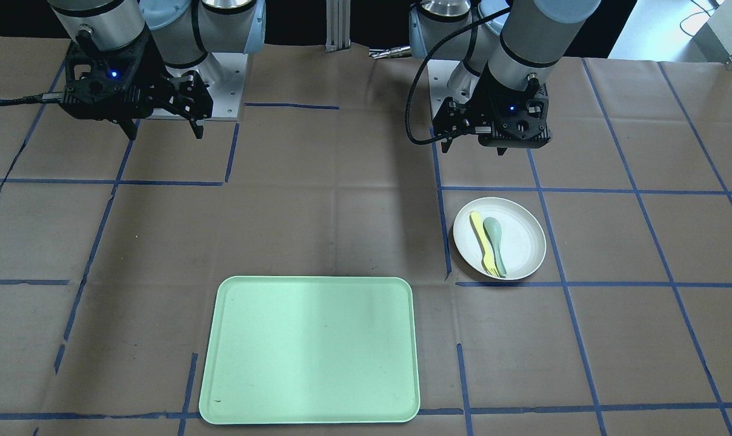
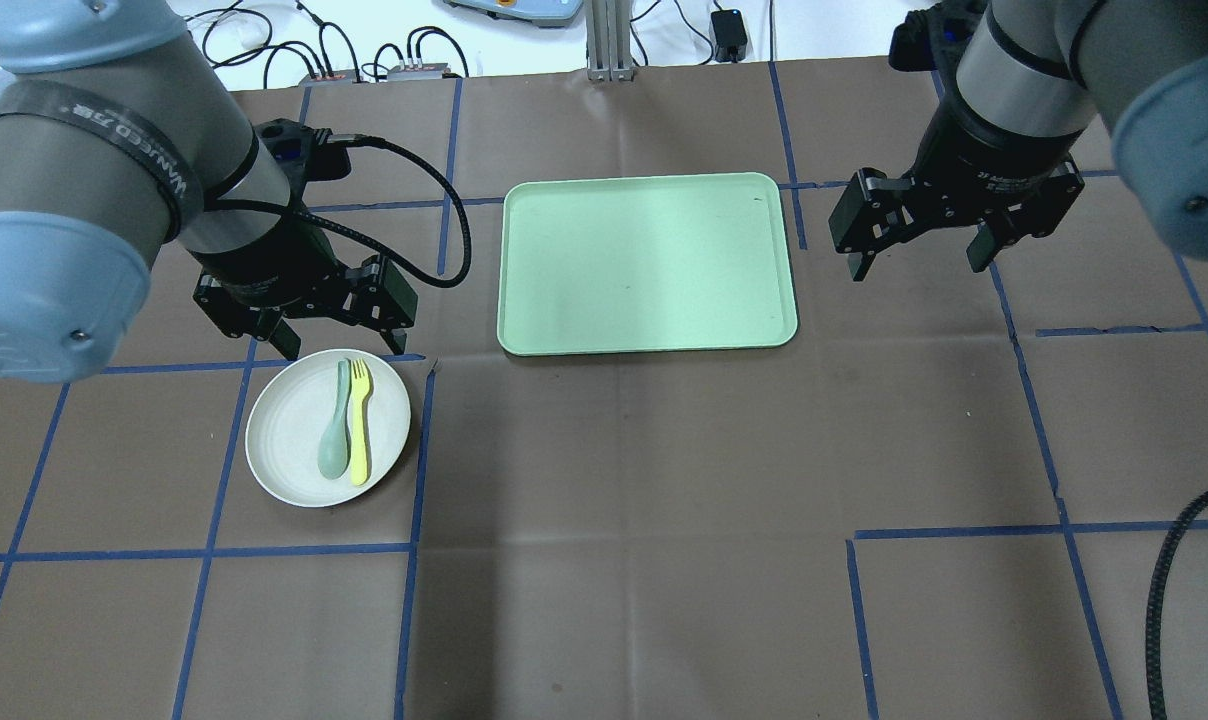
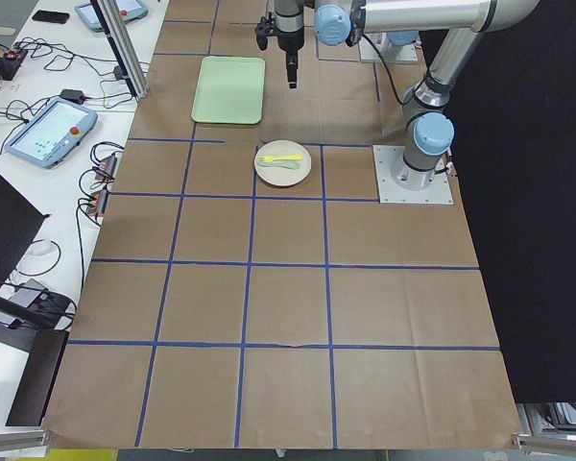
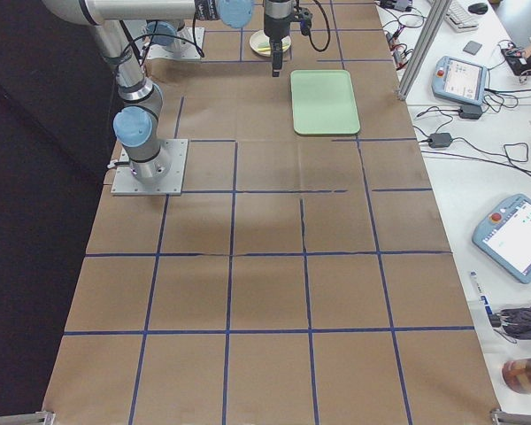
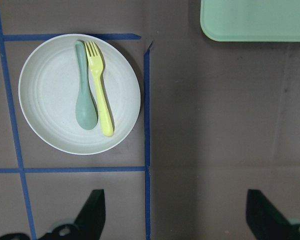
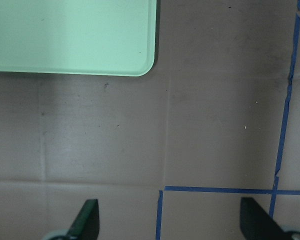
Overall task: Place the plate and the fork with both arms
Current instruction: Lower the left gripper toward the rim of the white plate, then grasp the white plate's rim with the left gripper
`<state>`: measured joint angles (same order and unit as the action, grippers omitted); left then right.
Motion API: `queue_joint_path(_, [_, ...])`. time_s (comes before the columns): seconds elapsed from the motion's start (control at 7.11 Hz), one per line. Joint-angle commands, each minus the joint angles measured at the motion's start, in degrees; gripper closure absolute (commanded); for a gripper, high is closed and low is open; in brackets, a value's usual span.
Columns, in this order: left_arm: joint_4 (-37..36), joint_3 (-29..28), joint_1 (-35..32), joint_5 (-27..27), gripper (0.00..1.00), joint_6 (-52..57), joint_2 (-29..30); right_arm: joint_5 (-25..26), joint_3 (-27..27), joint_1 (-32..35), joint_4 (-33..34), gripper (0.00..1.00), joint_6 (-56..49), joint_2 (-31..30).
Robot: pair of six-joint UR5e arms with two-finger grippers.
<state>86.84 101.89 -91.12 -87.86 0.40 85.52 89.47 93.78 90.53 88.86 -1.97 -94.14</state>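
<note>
The off-white plate (image 2: 289,440) lies on the table on my left side, on the right in the front view (image 1: 523,242) and on the left in the left wrist view (image 5: 50,100). The pale-yellow fork (image 2: 361,420) (image 5: 100,90) (image 1: 482,242) lies in it, beside a grey-green spoon (image 2: 336,430) (image 5: 84,95). My left gripper (image 2: 342,348) (image 1: 472,148) (image 5: 173,210) is open and empty, hovering just beyond the plate's far rim. My right gripper (image 2: 916,268) (image 1: 165,134) (image 6: 169,215) is open and empty, hovering to the right of the tray.
A rectangular light-green tray (image 2: 649,260) (image 1: 308,345) lies between the arms, its corner in the right wrist view (image 6: 70,35). The table is brown paper with blue tape lines. Cables and devices sit beyond the table's far edge.
</note>
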Motion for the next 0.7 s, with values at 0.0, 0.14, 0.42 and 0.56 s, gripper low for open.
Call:
queue_joint_path(0.0, [-4.3,3.6,2.3,0.0,0.00,2.1,0.2,0.0,0.0,0.0,0.0,0.00,0.0,0.0])
queue_joint_path(0.14, [-5.8,6.2,6.0,0.2,0.00,4.2,0.7,0.0,0.0,0.0,0.0,0.00,0.0,0.0])
queue_joint_path(0.42, [-18.3,12.6,12.9,0.1,0.00,17.6,2.8,0.0,0.0,0.0,0.0,0.00,0.0,0.0])
queue_joint_path(0.56, [-20.6,15.4,17.1,-0.2,0.00,18.8,3.5,0.0,0.0,0.0,0.0,0.00,0.0,0.0])
